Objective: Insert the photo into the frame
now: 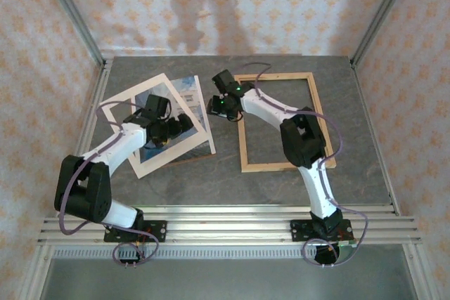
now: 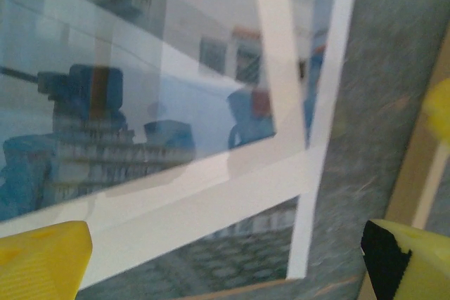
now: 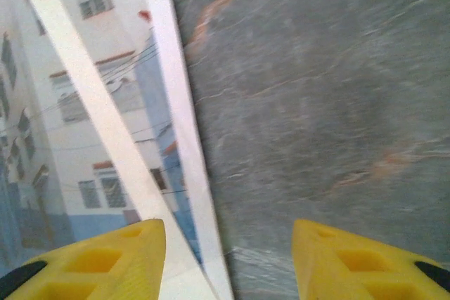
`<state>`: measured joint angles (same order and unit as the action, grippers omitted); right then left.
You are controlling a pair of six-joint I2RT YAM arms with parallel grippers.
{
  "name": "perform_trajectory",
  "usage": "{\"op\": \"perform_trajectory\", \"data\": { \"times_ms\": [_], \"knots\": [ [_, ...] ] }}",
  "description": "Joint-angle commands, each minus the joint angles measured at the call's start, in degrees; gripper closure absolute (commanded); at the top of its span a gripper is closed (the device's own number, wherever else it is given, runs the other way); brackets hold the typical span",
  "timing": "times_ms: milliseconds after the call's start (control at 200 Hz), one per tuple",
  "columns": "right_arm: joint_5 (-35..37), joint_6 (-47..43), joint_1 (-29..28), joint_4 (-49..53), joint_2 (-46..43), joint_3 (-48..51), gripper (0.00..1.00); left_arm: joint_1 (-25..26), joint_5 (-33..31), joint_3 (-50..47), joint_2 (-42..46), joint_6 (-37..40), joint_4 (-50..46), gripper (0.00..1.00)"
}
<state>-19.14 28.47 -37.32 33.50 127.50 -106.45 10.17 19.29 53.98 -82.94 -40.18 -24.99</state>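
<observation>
The photo [image 1: 188, 88], a white building under blue sky, lies left of centre, partly covered by a tilted cream-white mat [image 1: 148, 166]. The light wooden frame [image 1: 278, 166] lies flat to its right. My left gripper [image 1: 184, 126] hovers open over the mat's corner and the photo [image 2: 239, 244], its yellow fingertips [image 2: 42, 258] wide apart with nothing between them. My right gripper [image 3: 228, 251] is low at the photo's right edge [image 3: 126, 82], between photo and frame. Its jaws stand apart astride the white border, one finger [image 3: 105, 258] over the print, the other over bare table.
A brown backing board [image 1: 190, 160] shows from under the mat's lower edge. The grey stone-look tabletop [image 3: 316, 103] lies bare between photo and frame. Metal rails [image 1: 373, 19] and patterned walls close in the table on three sides.
</observation>
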Motion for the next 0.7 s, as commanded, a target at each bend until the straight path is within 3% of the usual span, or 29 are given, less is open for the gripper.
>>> {"op": "perform_trajectory", "data": {
  "times_ms": [0,345,696],
  "knots": [
    [-1.1,0.8,-0.6,-1.2,2.1,-2.6,0.5,-3.0,-2.0,3.2,-2.4,1.3,-0.6,0.0],
    [-2.2,-0.1,-0.6,-1.9,7.2,-5.3,0.48,-4.4,-1.5,3.4,-11.0,1.1,6.7,0.0],
    [-6.6,1.5,-1.1,-5.6,7.4,-1.8,0.51,-4.4,-0.8,-1.0,-12.8,0.7,8.7,0.0]
  ]
}}
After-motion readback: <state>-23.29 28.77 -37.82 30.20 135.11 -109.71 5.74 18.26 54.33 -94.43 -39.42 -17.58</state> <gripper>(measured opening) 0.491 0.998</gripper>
